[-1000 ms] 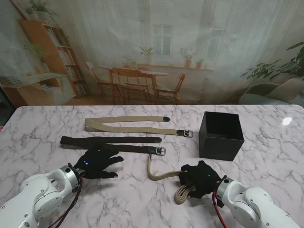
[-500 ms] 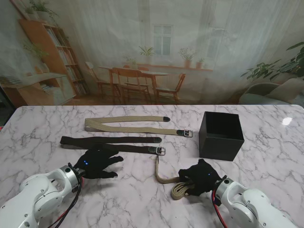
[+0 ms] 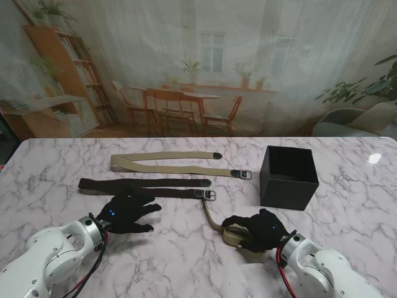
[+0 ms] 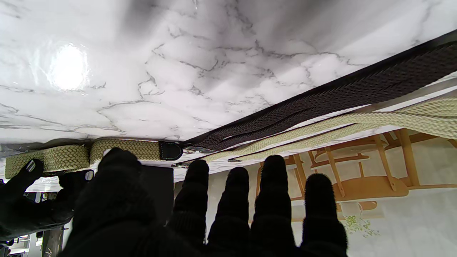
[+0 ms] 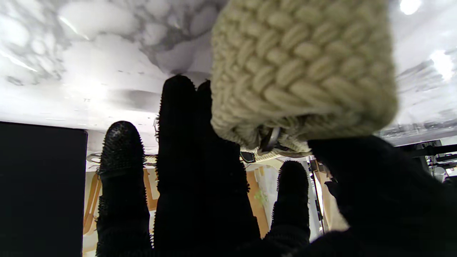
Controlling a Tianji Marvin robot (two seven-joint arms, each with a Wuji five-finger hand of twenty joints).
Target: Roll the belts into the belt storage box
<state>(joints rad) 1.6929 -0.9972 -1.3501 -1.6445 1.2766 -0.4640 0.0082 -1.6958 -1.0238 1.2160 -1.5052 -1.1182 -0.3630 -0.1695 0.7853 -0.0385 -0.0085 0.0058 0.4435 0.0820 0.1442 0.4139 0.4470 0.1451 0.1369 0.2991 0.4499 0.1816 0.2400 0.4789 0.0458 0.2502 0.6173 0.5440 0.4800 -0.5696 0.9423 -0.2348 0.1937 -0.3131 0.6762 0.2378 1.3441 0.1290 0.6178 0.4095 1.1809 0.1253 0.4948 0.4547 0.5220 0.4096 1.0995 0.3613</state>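
Observation:
My right hand (image 3: 262,230) is shut on a half-rolled tan braided belt (image 3: 232,233), whose loose tail (image 3: 211,217) runs toward the other belts. The roll (image 5: 300,67) fills the right wrist view, pinched between thumb and fingers (image 5: 192,150). A dark brown belt (image 3: 146,186) and a second tan belt (image 3: 177,161) lie flat farther from me. The black belt storage box (image 3: 288,177) stands open-topped at the right. My left hand (image 3: 127,213) hovers above the marble just nearer to me than the dark belt (image 4: 342,96), fingers (image 4: 273,200) spread, holding nothing.
The marble table (image 3: 56,180) spans the view, with its far edge against a printed room backdrop. The box's dark wall (image 5: 39,185) stands close beside my right hand.
My right hand has moved left and away from me, rolling up more of the tan belt; the loose tail is shorter and straighter. The left hand has not moved.

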